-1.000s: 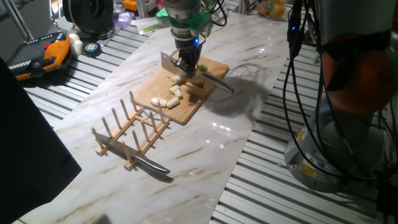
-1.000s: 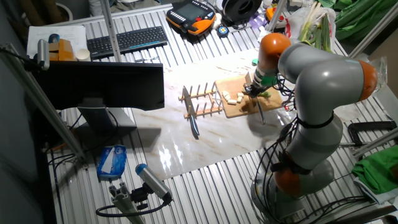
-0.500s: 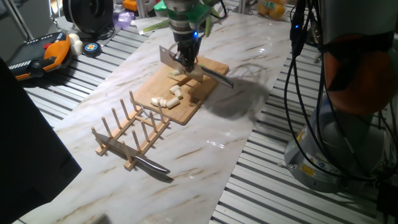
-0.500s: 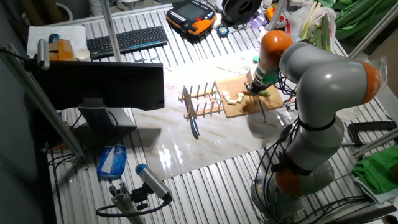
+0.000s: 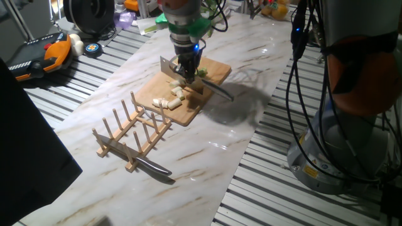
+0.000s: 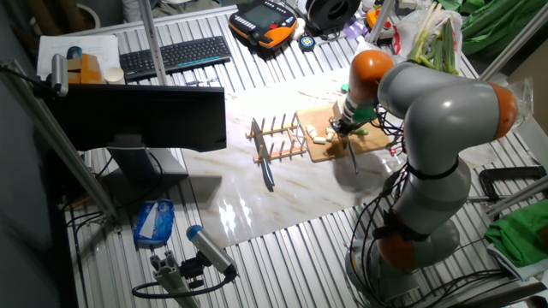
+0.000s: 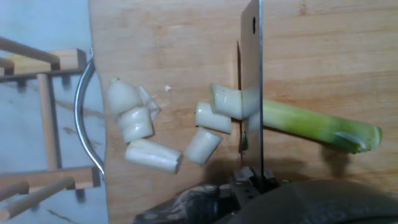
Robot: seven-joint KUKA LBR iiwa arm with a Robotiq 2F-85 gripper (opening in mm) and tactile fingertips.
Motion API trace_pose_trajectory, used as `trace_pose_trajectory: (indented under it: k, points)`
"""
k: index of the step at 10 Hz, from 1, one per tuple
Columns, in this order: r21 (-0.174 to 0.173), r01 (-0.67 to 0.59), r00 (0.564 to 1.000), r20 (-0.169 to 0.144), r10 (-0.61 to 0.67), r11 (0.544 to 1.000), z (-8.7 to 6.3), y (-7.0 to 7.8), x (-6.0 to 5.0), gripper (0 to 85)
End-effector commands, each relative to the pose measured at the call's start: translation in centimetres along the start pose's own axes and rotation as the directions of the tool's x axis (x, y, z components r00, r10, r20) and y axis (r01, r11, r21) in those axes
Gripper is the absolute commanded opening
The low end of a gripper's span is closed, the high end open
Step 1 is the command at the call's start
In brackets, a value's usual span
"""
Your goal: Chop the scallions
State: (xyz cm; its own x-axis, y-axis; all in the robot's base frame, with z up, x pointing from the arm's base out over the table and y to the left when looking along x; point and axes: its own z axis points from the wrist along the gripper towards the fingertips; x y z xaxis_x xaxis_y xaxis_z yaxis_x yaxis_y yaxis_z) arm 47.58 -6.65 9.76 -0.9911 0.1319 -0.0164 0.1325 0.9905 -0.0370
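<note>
Now | hand (image 5: 186, 68) clamped on steel cleaver (image 7: 251, 93) | blade across pale white-green scallion stalk (image 7: 298, 121) on wooden board (image 7: 323, 56) | press straight down, keep blade vert., clear of cut pcs (image 7: 146, 134)

1. A silver-grey, rounded-link robot arm (image 6: 437, 111) with orange joint bands is standing beside the white marble-patterned tabletop (image 6: 282, 184), showing smooth, glossy shells.
2. Black cables (image 5: 300, 94) are hanging along the arm's grey base column, at the tabletop's edge.
3. A green collar is ringing the wrist above the dark two-finger gripper (image 5: 188, 70), and a small blue light is glowing there.
4. In the hand view, dark, blurred gripper hardware is filling the lower edge.
</note>
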Motion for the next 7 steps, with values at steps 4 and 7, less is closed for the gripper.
trace_pose_trajectory:
  k: [4, 7]
  points:
    - [0.021, 0.005, 1.000, 0.015, -0.005, 1.000, -0.1, -1.3, -1.0, 0.7]
    - [0.017, 0.006, 1.000, 0.005, -0.006, 1.000, 1.1, -1.0, -2.1, 0.7]
